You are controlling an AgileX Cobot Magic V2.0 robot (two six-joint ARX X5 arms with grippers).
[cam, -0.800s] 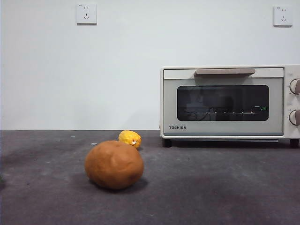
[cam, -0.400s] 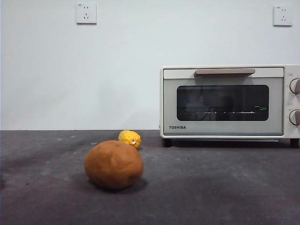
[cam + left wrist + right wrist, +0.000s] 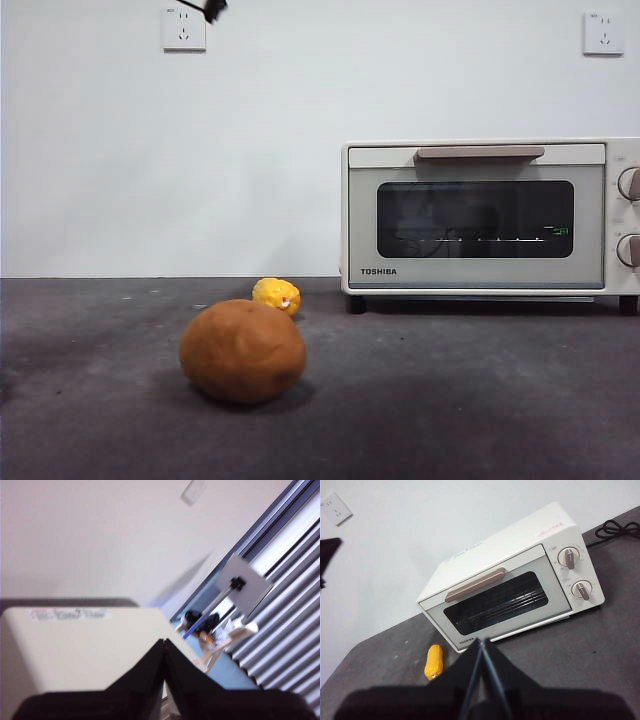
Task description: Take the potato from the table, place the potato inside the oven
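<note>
Front view: the potato [image 3: 243,351] sits on the bench [image 3: 480,400], out in the open and untouched. A small yellow fruit [image 3: 277,296] lies just behind it, toward the wall. The oven [image 3: 490,220] stands well apart from the potato, against the wall, with its door shut and the bar handle [image 3: 480,154] at the top edge. A black tip [image 3: 212,9] shows at the top edge by the wall socket [image 3: 184,29] — one arm, though you cannot tell which from here.

Left wrist view: your left tool [image 3: 164,645] has its jaws pressed together, holding nothing. It points over the cream top of the oven [image 3: 75,645] toward the wall; the potato is not in sight.

Right wrist view: your right tool [image 3: 481,645] is likewise pressed together and empty, high above the bench [image 3: 600,650]. Oven [image 3: 512,587], shut door and yellow fruit [image 3: 434,661] are all visible; the potato is not.

Step in hand, as judged: the very start — nothing grasped, door not yet opened. Next you need the door pulled down by its handle, and one tool spread wide and brought down over the potato.

The potato looks smooth, matte, orange-brown and rounded; it may roll if nudged off-centre.
</note>
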